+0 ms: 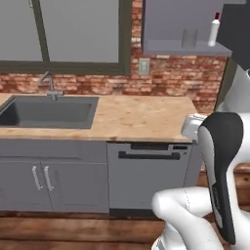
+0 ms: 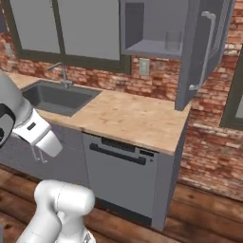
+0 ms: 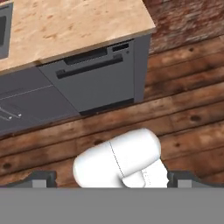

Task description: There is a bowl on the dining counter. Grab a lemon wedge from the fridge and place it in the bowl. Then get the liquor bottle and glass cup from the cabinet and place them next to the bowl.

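The wall cabinet stands open above the right end of the wood worktop. On its shelf are the glass cup, a greyish tumbler, and to its right the liquor bottle, white with a red cap. The glass cup also shows in the right base view. My gripper is open and empty, its dark fingertips far apart, and it looks down at the wooden floor in front of the dishwasher, well below the cabinet. The bowl, dining counter, fridge and lemon wedge are out of view.
A wood worktop holds a grey sink with a tap at the left. A grey dishwasher sits under it. The open cabinet door juts out at the right. A brick wall lies behind.
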Robot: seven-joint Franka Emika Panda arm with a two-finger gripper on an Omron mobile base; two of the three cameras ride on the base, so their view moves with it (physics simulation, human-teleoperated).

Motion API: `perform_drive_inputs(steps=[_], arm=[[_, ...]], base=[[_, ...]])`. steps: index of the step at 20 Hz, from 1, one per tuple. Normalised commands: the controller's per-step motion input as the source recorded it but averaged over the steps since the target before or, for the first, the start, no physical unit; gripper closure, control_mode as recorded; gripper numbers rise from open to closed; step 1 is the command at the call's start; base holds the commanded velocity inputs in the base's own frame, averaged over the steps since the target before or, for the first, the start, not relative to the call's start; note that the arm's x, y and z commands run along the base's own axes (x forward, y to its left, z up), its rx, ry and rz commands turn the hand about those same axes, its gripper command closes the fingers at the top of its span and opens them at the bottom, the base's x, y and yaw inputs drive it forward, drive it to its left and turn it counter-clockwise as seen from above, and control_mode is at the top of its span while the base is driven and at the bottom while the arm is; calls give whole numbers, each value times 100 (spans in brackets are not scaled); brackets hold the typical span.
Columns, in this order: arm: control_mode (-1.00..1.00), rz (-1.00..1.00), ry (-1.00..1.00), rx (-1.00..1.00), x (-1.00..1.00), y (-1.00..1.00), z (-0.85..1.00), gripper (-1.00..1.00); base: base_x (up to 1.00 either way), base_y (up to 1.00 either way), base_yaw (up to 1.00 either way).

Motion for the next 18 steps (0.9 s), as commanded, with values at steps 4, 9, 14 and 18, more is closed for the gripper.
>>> perform_drive_inputs(steps=[4, 9, 14, 18], arm=[[100, 0, 0, 0, 0, 0, 0, -100], [100, 0, 0, 0, 0, 0, 0, -100], [100, 0, 0, 0, 0, 0, 0, -100], [100, 0, 0, 0, 0, 0, 0, -100]], base=[[81, -61, 16], [97, -17, 3], [94, -17, 0], [81, -32, -4]])
